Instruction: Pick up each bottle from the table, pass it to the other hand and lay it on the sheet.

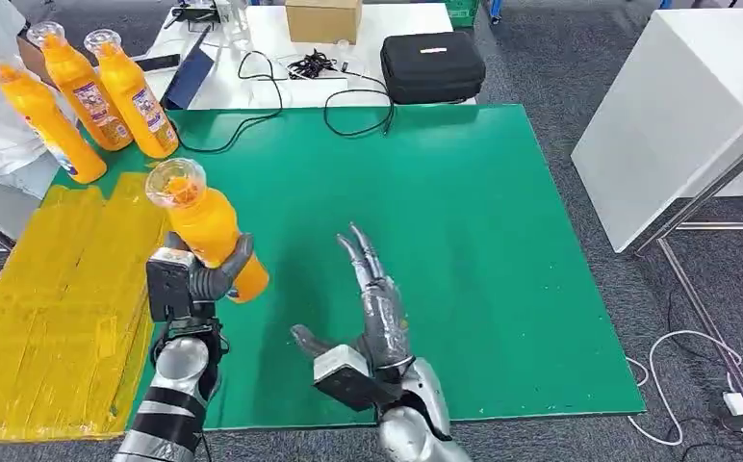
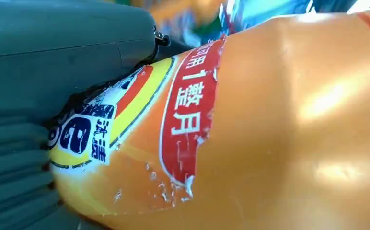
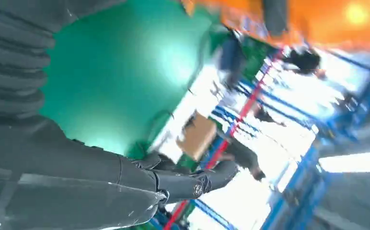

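**Left hand holds an orange bottle over the green mat; right hand spread and empty**

The left hand (image 1: pixel 197 277) grips an orange bottle (image 1: pixel 206 226) around its lower body, and the bottle's base shows past the fingers in the head view. The bottle tilts, its clear cap toward the far left, above the left edge of the green mat (image 1: pixel 464 231). In the left wrist view the bottle (image 2: pixel 269 134) is so close that just a stretch of its side and a scuffed red and yellow label (image 2: pixel 185 112) can be seen; the cap and base are cut off. The right hand (image 1: pixel 372 308) hovers over the near middle of the mat, fingers straight and apart, holding nothing. The right wrist view is blurred; the hand (image 3: pixel 125 182) and a patch of green are clear, the rest is hard to make out.

Three more orange bottles (image 1: pixel 89 91) stand together at the far left corner. A yellow sheet (image 1: pixel 50 308) lies along the left of the mat, touching it. Beyond the far edge is a white table (image 1: pixel 368 29) with a black case (image 1: pixel 433 65), a cardboard box (image 1: pixel 322 19) and black cables (image 1: pixel 348 96). The floor is grey carpet (image 1: pixel 560 58); a white cabinet (image 1: pixel 680 115) stands on the right.
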{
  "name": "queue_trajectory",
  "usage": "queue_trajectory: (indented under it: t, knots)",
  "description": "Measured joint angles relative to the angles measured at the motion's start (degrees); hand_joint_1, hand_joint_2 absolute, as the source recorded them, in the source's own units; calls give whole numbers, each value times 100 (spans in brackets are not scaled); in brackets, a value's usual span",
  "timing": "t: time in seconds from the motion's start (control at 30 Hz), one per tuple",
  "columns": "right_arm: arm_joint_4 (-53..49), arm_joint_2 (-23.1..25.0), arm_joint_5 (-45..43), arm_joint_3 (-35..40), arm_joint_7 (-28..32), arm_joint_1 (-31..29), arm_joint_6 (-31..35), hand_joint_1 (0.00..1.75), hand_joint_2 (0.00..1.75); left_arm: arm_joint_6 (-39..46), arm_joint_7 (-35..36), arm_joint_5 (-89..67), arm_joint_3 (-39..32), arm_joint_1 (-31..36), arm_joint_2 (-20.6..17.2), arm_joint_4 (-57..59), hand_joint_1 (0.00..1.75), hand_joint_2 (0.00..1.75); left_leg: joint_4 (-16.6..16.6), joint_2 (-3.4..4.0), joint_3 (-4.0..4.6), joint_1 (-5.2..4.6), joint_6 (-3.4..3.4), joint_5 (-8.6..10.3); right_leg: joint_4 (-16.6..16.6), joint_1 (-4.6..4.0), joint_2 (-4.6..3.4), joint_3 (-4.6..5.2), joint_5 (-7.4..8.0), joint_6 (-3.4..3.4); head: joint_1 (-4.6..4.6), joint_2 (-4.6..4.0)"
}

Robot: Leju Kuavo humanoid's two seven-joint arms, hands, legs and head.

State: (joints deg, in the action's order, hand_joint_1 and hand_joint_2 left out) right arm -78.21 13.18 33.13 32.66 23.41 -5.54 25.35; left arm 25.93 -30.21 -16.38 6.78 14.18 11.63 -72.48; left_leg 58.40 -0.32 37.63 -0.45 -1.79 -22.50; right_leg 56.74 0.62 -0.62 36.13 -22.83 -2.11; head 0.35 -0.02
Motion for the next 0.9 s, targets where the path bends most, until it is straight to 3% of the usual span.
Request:
queue_trajectory:
  t: [0.2,0.5,0.7,0.73,0.9]
  knots:
    - [-760,-182,-148,-256,120,203,-33,0,0,1013,-131,-1464,-307,99,-177,55,175,175,0,0,-2,0,1,1,0,0,0,-1,1,0,0,0]
    - [-1079,-315,-183,-361,157,258,-35,0,0,1234,-44,-2039,-486,224,-319,238,175,175,0,3,-3,1,2,3,0,0,-1,-2,1,0,0,0]
    - [-1221,-429,-398,-444,330,260,-20,0,0,1385,814,-5644,-755,538,-601,752,175,175,0,9,-4,0,2,3,0,0,-1,0,3,1,0,0]
    - [-1243,-455,-431,-459,343,260,-20,0,175,1387,962,-6056,-783,561,-660,802,175,175,0,11,-5,0,2,3,0,0,-3,1,4,1,0,0]
    - [-1359,-641,-815,-593,446,268,-175,0,175,1387,1908,-7284,-743,771,-1157,1426,175,175,0,14,-7,2,6,5,0,-1,-3,2,4,2,0,0]
